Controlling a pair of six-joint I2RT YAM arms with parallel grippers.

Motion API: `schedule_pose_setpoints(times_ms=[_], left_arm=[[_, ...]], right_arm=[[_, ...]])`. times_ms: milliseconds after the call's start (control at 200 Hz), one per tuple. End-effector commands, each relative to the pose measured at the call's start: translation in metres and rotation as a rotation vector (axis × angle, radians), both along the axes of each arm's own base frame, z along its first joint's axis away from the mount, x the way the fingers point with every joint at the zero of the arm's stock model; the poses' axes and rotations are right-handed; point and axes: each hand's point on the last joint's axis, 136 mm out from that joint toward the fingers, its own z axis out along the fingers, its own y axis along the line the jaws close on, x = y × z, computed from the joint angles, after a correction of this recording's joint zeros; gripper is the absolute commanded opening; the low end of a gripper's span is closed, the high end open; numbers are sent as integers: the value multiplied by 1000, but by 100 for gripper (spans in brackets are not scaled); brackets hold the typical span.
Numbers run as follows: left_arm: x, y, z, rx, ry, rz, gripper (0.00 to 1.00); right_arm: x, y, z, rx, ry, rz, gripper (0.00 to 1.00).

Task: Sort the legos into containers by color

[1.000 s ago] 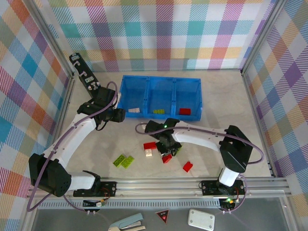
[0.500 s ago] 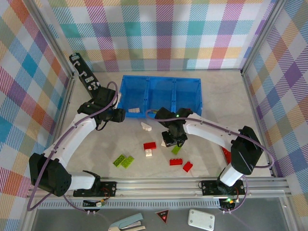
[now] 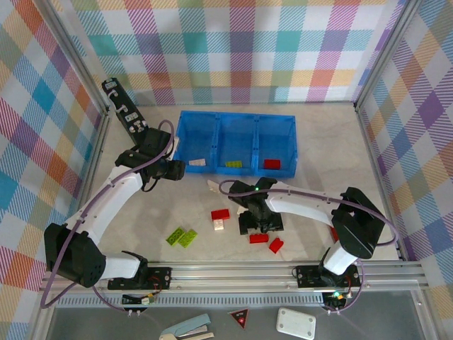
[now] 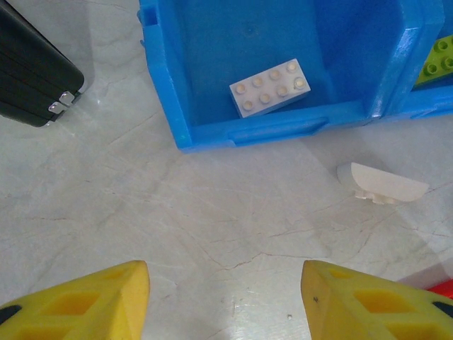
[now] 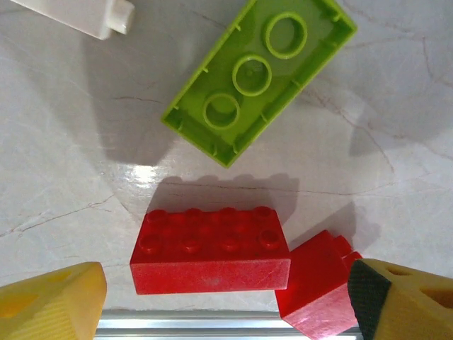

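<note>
Tray [image 3: 202,134]: translucent blue, 3 square bins in a row, on far half of table [image 3: 325,156].
- Left bin: cream 8-stud brick [image 4: 271,87], flat, studs up.
- Mid bin: lime brick [image 3: 233,165].
- Right bin: red brick [image 3: 272,164].

L gripper [image 3: 178,170] sits just off the left bin's near wall. Jaws partly open, nothing in them. Cream curved piece [image 4: 382,184] lies on table just outside tray's near wall.

R gripper [image 3: 257,224] hangs over loose bricks mid-table. Jaws wide, holding nothing. Below it:
- Lime upside-down brick [image 5: 258,78], 3 round tubes showing.
- Red 8-stud brick [image 5: 212,251], on its long side, studs toward tray.
- 2nd red brick [image 5: 318,287], tilted, just beside the 8-stud's corner.

Further left on table:
- Red flat brick [image 3: 220,214] w/ cream small brick [image 3: 220,225] touching it.
- Lime pair [image 3: 182,237], side by side, flat.
</note>
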Motion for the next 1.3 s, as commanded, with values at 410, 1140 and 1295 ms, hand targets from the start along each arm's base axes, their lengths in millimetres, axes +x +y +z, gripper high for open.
schedule_pose_setpoints(times_ms=[410, 1140, 1295], left_arm=[[2, 0, 2, -9, -9, -10, 59], [1, 0, 3, -8, -13, -10, 59], [1, 1, 4, -6, -15, -8, 59]], right_arm=[[-12, 2, -20, 27, 20, -104, 83], [-10, 4, -5, 11, -2, -42, 63], [-1, 3, 14, 16, -35, -23, 63]])
